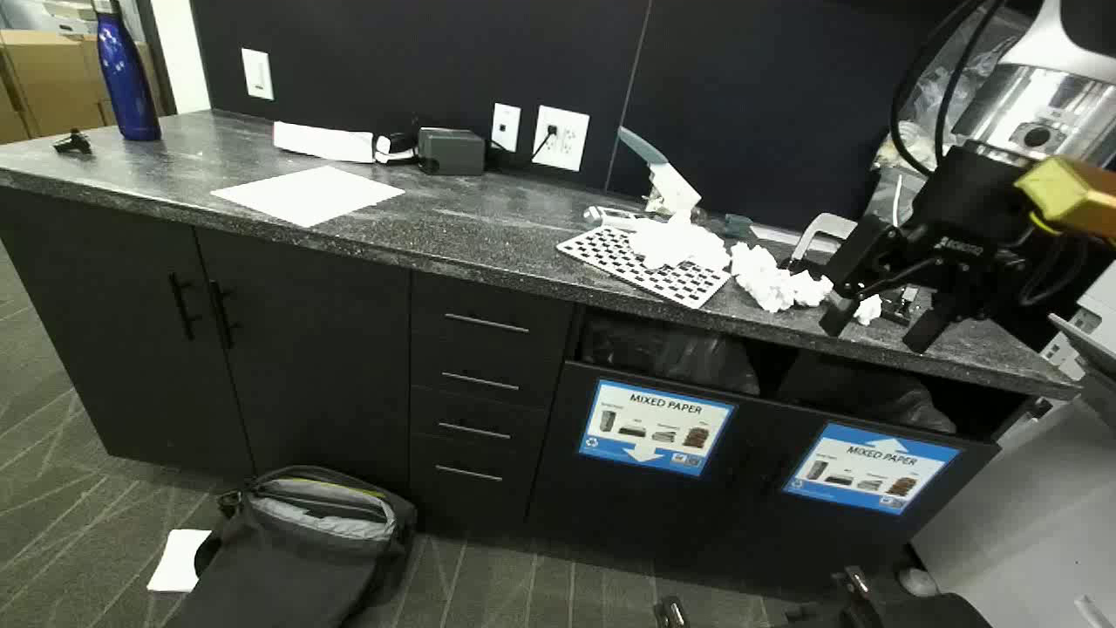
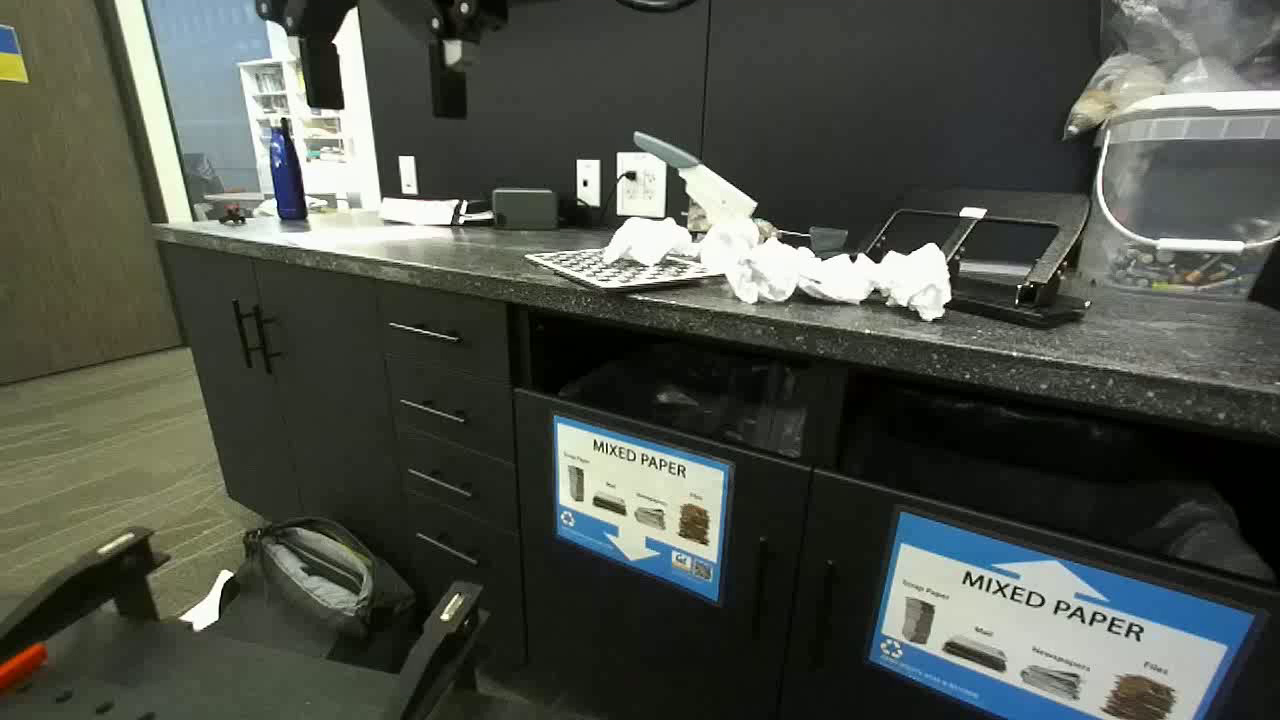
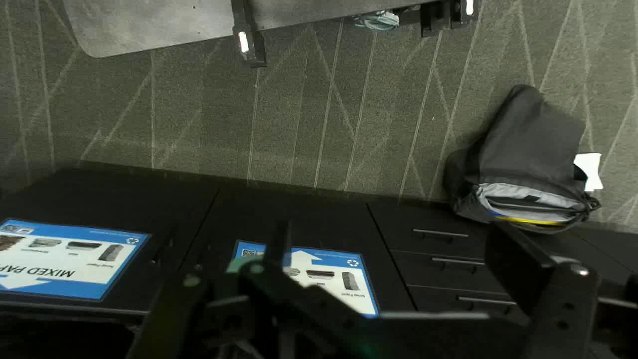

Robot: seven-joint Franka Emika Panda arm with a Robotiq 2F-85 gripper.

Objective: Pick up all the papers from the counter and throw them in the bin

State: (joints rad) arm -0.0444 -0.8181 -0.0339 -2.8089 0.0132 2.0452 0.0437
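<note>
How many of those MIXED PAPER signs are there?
2: the down-arrow sign on the bin front beside the drawers, and the up-arrow sign on the next bin front. No more show.

The worktop (image 1: 488, 227) is dark grey with pale speckles; the papers (image 1: 772, 283) are white. The checkered sheet (image 1: 636, 272) is black and white; the bins (image 1: 645, 501) are black with blue-and-white labels (image 1: 658, 427). The bottle (image 1: 126, 78), upper left, is blue.

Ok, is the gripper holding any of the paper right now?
No, in an exterior view the gripper stands open with nothing between its jaws.
</note>
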